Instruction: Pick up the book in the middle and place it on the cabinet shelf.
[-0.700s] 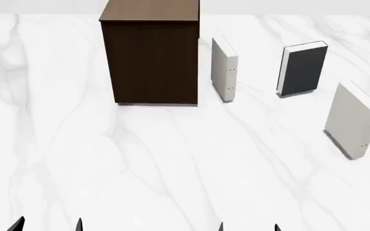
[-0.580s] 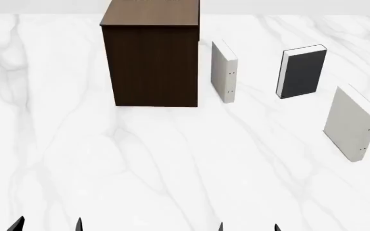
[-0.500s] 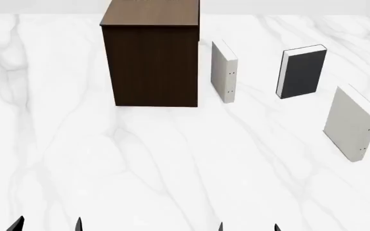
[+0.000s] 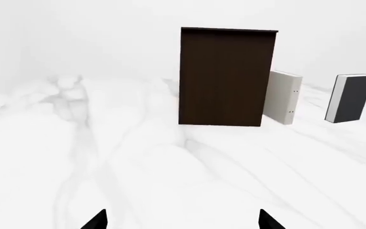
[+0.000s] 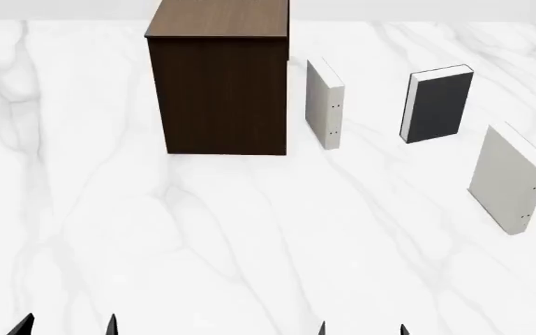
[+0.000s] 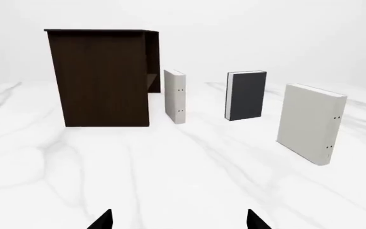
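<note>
The dark grey book [image 5: 438,103] stands upright on the white marble surface, between two off-white books; it also shows in the right wrist view [image 6: 247,95] and the left wrist view [image 4: 350,98]. The dark brown cabinet shelf [image 5: 220,84] stands to its left, also in the left wrist view [image 4: 228,76] and the right wrist view [image 6: 100,78]. My left gripper [image 5: 66,326] and right gripper [image 5: 362,328] sit at the near edge, far from the books, both open and empty. Only their black fingertips [image 4: 97,220] show.
An off-white book [image 5: 324,103] stands just right of the cabinet. Another off-white book [image 5: 512,176] stands nearer, at the right. The marble surface [image 5: 249,237] stretches between my grippers and the objects.
The view settled slightly at the start, with the objects shifting a few pixels. My gripper tips barely moved.
</note>
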Controlling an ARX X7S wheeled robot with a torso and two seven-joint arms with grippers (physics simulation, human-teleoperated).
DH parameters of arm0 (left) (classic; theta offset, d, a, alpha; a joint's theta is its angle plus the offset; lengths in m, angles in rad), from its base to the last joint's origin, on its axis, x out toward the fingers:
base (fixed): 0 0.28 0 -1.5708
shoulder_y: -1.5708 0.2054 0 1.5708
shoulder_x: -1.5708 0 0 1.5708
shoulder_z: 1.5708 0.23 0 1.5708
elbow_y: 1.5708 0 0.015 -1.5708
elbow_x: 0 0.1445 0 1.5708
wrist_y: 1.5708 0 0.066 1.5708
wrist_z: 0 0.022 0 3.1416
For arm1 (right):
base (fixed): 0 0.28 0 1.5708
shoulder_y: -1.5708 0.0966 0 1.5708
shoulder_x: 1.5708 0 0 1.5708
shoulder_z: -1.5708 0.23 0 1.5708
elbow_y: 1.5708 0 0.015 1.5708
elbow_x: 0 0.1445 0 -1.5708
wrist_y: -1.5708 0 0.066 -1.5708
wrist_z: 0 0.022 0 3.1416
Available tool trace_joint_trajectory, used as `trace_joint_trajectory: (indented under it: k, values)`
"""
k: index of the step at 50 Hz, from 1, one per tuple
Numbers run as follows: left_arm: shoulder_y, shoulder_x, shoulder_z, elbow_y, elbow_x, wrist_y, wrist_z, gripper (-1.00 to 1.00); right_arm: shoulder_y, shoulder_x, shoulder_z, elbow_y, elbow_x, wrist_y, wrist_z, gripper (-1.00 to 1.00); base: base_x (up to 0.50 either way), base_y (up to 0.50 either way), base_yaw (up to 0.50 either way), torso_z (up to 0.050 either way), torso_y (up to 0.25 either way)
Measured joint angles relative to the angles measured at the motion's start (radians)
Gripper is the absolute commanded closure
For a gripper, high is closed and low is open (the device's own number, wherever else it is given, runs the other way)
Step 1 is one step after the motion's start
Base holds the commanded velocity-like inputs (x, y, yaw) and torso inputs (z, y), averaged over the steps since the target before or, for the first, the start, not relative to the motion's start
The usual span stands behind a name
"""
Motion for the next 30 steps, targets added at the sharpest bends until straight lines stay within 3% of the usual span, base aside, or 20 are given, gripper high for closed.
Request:
trace_joint_trajectory:
  k: [11, 30]
  values:
    - [0.020, -0.033, -0.025, 0.188, -0.057, -0.087, -0.034, -1.00, -0.013, 0.006, 0.012, -0.134, 0.069, 0.071, 0.033, -1.00, 0.00, 0.00, 0.00, 0.000, 0.000]
    - [-0.055, -0.125, -0.098, 0.624, -0.125, -0.335, -0.124, -1.00, 0.107, 0.098, 0.109, -0.697, 0.309, 0.434, 0.148, -1.00, 0.00, 0.00, 0.00, 0.000, 0.000]
